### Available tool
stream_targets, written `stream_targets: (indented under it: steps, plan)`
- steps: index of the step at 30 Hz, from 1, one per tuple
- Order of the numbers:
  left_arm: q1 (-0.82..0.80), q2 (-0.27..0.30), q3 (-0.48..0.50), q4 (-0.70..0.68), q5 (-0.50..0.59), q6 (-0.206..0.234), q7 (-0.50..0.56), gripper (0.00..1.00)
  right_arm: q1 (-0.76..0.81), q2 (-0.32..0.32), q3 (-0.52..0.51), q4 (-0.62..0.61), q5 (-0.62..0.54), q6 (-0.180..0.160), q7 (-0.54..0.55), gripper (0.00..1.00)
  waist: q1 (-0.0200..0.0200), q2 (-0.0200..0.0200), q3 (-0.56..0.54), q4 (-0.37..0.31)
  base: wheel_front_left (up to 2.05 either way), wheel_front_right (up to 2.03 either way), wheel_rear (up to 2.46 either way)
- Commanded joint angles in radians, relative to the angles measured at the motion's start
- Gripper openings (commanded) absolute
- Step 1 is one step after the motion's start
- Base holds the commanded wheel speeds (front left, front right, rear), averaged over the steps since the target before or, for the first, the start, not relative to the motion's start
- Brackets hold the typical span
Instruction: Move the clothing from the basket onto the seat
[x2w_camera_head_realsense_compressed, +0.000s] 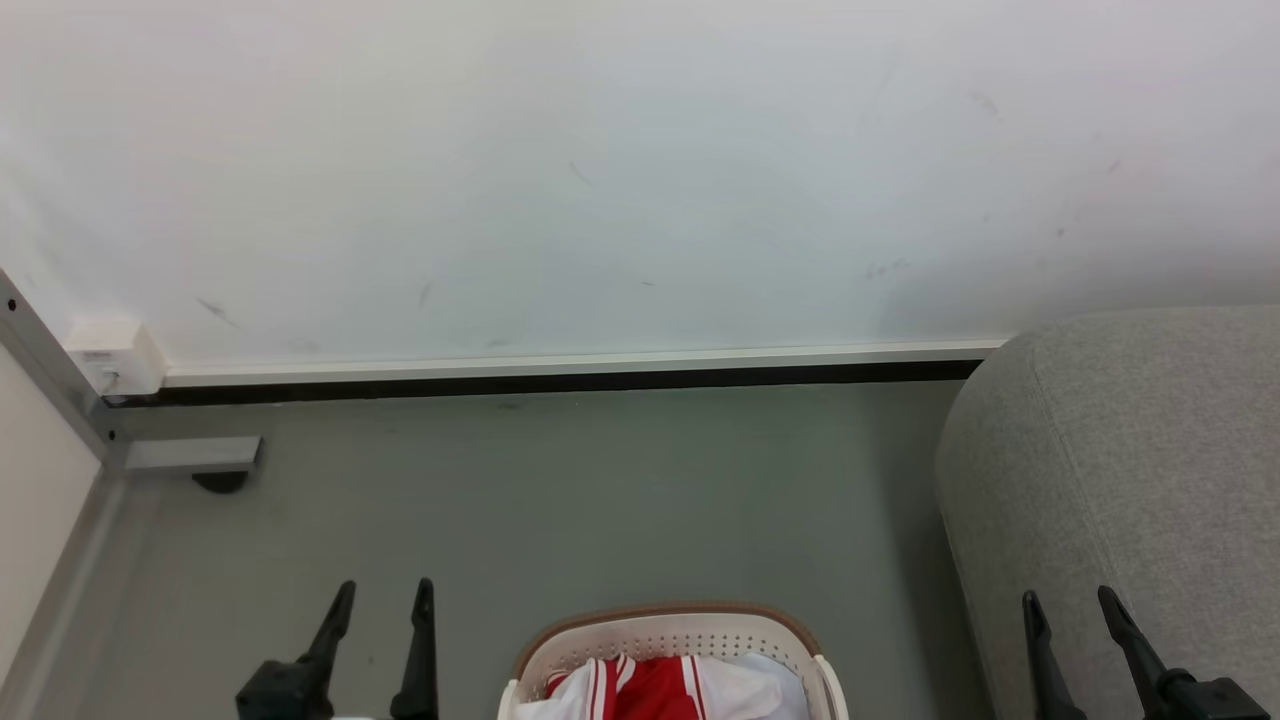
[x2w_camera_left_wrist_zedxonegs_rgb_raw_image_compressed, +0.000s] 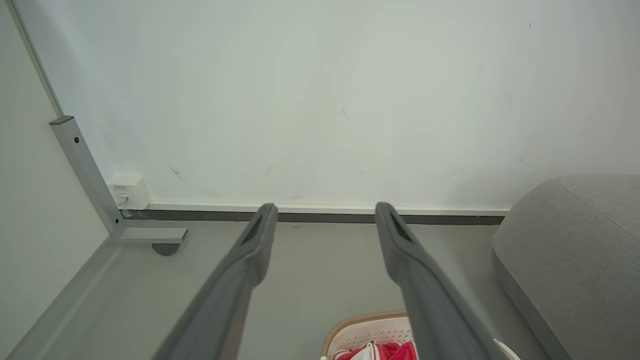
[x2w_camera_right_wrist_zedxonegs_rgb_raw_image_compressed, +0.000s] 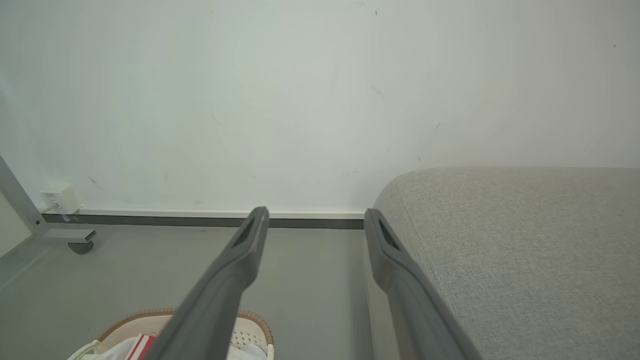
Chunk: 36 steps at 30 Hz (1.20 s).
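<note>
The basket (x2w_camera_head_realsense_compressed: 668, 628) is seen low at the centre of the head view, set on the grey floor (x2w_camera_head_realsense_compressed: 600, 490), with its brown rim curved over perforated cream walls. The clothing (x2w_camera_head_realsense_compressed: 662, 692) is piled inside it: red fabric with white stripes, flanked by white panels. To the right, the seat (x2w_camera_head_realsense_compressed: 1140, 470) is found just beside the basket, its rounded grey corner drawn up close to the white wall (x2w_camera_head_realsense_compressed: 640, 170). The left gripper (x2w_camera_head_realsense_compressed: 386, 585) is held above the floor to the left of the basket, fingers parted and nothing caught between them. The right gripper (x2w_camera_head_realsense_compressed: 1066, 594) is poised on the other side, seen against the seat's near edge, likewise spread wide and empty. The same spread is confirmed in both wrist views, where bare floor and skirting are seen between the fingers. At the far left, a grey metal foot (x2w_camera_head_realsense_compressed: 190, 453) and a small white box (x2w_camera_head_realsense_compressed: 112, 352) are picked out by the wall.
</note>
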Motion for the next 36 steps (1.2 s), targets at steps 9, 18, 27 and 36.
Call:
stream_targets:
  steps: [9,18,27,36]
  plan:
    - [0.009,0.007,0.006,0.006,-0.019,-0.006,-0.001,1.0,0.002,-0.002,-0.007,-0.01,0.01,-0.002,-0.007,1.0,-0.0001,0.0,0.005,-0.016,0.0,0.0,0.0]
    - [-0.03,0.007,-0.005,0.015,0.008,-0.031,-0.001,1.0,-0.035,-0.002,0.002,-0.029,0.02,-0.002,-0.007,1.0,-0.0001,0.0,0.066,-0.06,0.0,0.0,0.0]
    - [-0.133,0.013,-0.052,0.076,0.038,-0.089,-0.001,1.0,-0.103,-0.002,0.021,-0.054,0.057,-0.002,-0.006,1.0,-0.0001,0.0,0.192,-0.142,0.0,0.0,0.0]
    - [-0.305,0.03,-0.184,0.244,0.069,-0.135,0.024,1.0,-0.206,-0.002,0.063,-0.103,0.122,-0.002,-0.005,1.0,-0.0001,0.0,0.371,-0.238,0.0,0.0,0.0]
